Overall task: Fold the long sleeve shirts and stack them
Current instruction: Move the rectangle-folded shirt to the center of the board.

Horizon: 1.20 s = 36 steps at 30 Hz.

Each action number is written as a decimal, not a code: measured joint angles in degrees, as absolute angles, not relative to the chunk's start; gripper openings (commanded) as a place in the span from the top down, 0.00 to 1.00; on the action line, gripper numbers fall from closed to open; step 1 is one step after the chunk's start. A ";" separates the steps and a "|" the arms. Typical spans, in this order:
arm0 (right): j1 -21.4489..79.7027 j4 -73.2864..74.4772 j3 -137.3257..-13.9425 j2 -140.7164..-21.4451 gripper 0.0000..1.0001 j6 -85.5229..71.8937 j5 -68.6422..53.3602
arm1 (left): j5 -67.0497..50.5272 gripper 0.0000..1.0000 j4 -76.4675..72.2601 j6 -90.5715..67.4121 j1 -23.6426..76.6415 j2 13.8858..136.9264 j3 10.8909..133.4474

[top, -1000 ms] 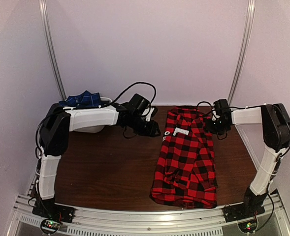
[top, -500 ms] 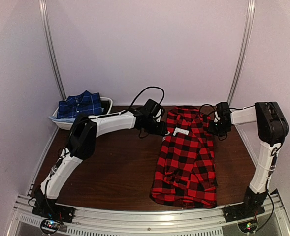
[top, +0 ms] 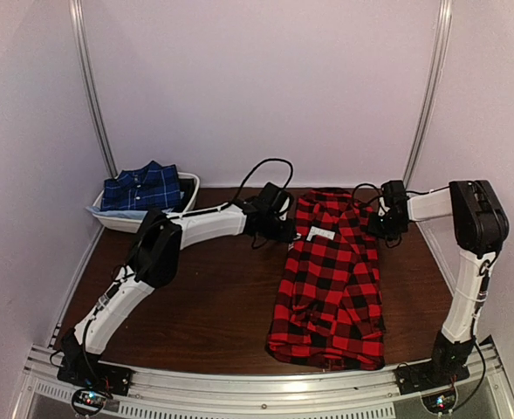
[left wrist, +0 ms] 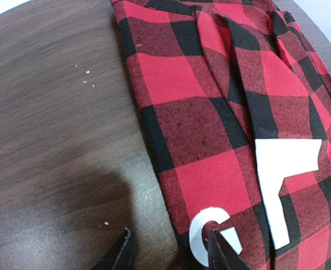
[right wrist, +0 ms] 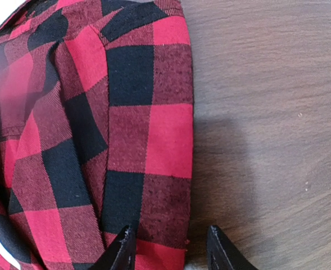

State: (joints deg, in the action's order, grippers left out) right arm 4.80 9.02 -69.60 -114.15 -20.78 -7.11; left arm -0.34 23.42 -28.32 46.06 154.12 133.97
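From above, the red-and-black plaid shirt lies as a long strip on the table, right of centre, running from 12 o'clock to 6 o'clock. The navy plaid shirt sits in a white tray at 10 o'clock. The left gripper and right gripper flank the red shirt's far end at its 9 and 3 o'clock edges. If one side rises sooner than the other, the strip would likely skew and the fold come out crooked. In the left wrist view the left gripper's fingers stand apart, one on bare wood and one on cloth at 6 o'clock, beside the white block letters. Closing here may catch only the top layer, and the layers beneath would probably slide open. In the right wrist view the right gripper's fingers are likewise apart, straddling the hem at 6 o'clock. The bite looks shallow, so the edge could slip free on lifting, or a tip could scrape the table.
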 measured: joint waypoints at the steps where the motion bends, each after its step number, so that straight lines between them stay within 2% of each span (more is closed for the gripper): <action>1: 4.91 9.06 -69.91 -114.37 0.55 -20.78 -7.11 | -0.58 0.63 23.18 -28.32 46.06 154.19 133.97; 7: 5.52 9.17 -71.64 -115.68 0.55 -20.67 -7.03 | -2.22 0.85 22.35 -28.36 46.28 154.47 133.97; 10: 5.91 9.30 -72.60 -116.33 0.55 -20.47 -6.94 | -2.61 1.00 22.26 -28.32 46.52 154.52 133.97; 15: 6.70 10.04 -73.76 -116.92 0.54 -19.75 -6.35 | -1.58 1.00 20.53 -28.62 46.83 154.19 132.38; 24: 8.10 12.67 -75.20 -117.16 0.48 -19.16 -5.98 | 2.33 1.00 15.99 -29.95 45.19 145.10 116.33; 31: 11.07 14.61 -76.03 -117.27 0.47 -18.28 -6.24 | 3.60 1.00 15.46 -29.67 40.80 139.15 106.96; 36: 14.44 14.76 -74.48 -115.83 0.47 -18.41 -7.38 | 2.70 1.00 15.44 -27.99 36.05 137.93 105.10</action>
State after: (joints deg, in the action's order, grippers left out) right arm 14.44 14.76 -74.48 -115.83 -18.41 -7.38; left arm 2.70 15.44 -27.99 36.05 137.93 105.10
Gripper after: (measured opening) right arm 0.530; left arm 0.006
